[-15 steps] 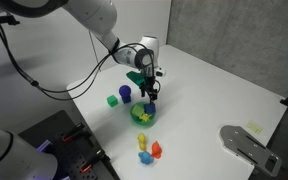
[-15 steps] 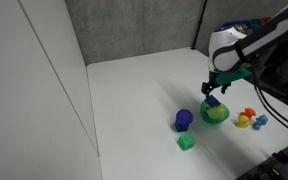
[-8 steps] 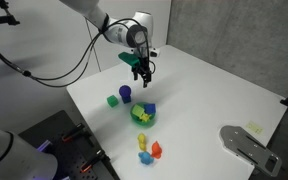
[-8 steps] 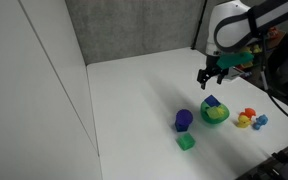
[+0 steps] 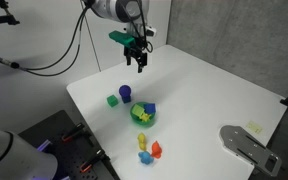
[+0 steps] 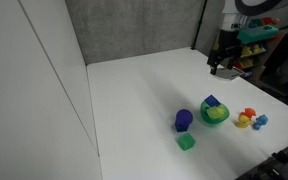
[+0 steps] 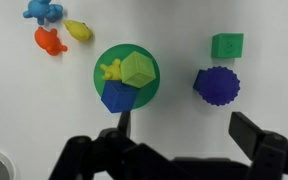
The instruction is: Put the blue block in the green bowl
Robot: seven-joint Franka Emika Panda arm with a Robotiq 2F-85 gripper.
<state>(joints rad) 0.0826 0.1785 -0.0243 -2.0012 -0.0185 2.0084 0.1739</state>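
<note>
The blue block [image 7: 116,96] lies inside the green bowl [image 7: 149,88], beside a lime-green block [image 7: 138,69] and a small yellow toy [image 7: 111,70]. The bowl also shows in both exterior views [image 5: 142,116] [image 6: 215,114], with the blue block on its rim side [image 5: 149,108] [image 6: 210,101]. My gripper [image 7: 184,128] is open and empty, high above the table and well clear of the bowl. It shows raised in both exterior views [image 5: 137,60] [image 6: 222,64].
A blue-purple ridged ball [image 7: 217,85] and a small green block [image 7: 227,45] sit beside the bowl. Orange, yellow and blue toys [image 7: 52,28] lie on the other side. A grey device [image 5: 246,146] sits at a table corner.
My gripper has risen and drawn back from the bowl, open and empty. The blue block stays in the bowl.
</note>
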